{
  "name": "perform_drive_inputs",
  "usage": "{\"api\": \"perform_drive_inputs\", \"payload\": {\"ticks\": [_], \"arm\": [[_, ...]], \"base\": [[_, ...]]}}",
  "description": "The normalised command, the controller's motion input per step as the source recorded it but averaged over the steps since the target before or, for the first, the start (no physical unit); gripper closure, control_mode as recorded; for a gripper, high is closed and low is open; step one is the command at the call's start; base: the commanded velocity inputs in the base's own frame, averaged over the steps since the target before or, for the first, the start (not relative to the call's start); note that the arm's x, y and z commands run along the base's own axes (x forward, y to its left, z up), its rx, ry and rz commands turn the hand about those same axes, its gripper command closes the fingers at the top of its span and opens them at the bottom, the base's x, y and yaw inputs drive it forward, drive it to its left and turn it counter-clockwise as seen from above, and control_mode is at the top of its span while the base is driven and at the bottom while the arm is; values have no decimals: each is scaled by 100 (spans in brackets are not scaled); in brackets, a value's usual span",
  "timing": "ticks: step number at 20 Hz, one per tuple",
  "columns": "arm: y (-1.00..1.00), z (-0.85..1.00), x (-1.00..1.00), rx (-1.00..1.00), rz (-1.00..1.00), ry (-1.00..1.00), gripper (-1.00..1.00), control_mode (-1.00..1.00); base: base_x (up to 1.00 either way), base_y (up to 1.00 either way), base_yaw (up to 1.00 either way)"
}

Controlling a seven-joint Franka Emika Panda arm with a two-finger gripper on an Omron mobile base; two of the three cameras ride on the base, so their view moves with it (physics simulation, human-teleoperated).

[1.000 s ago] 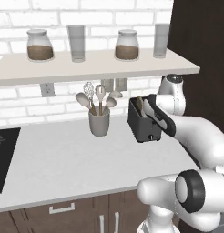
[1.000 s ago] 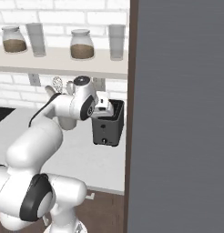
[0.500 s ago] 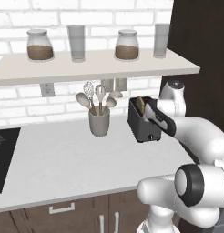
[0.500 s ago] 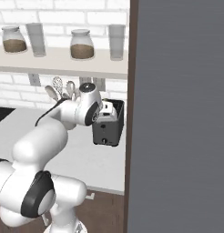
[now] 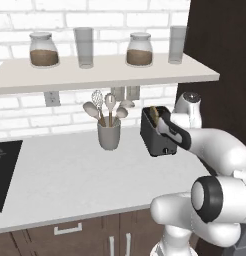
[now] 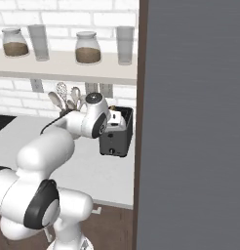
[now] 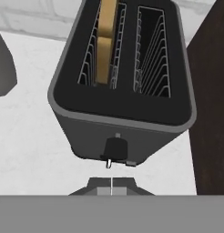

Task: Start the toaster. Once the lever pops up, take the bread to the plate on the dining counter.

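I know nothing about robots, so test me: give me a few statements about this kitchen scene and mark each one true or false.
1. A slice of bread stands in one slot of the toaster. True.
2. Both toaster slots hold bread. False: the other slot is empty.
3. The hand is shut, poised just in front of the toaster's lever. True.
4. The utensil cup sits on the shelf. False: it stands on the counter below the shelf.
5. Two jars and two glasses line the shelf. True.

black toaster (image 7: 127, 109), golden-brown bread (image 7: 106, 38), white brick wall (image 5: 55, 20)
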Motion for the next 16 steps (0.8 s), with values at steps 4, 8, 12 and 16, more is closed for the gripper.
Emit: {"api": "perform_drive_inputs", "payload": {"ticks": [4, 8, 12, 16], "arm": [[0, 0, 24, 0, 0, 0, 100, -100], [0, -3, 19, 0, 0, 0, 100, -100], [0, -16, 4, 0, 0, 0, 100, -100], [0, -22, 0, 0, 0, 0, 100, -100]], "base": [[0, 0, 0], [0, 0, 0], [0, 0, 0], [0, 0, 0]]}}
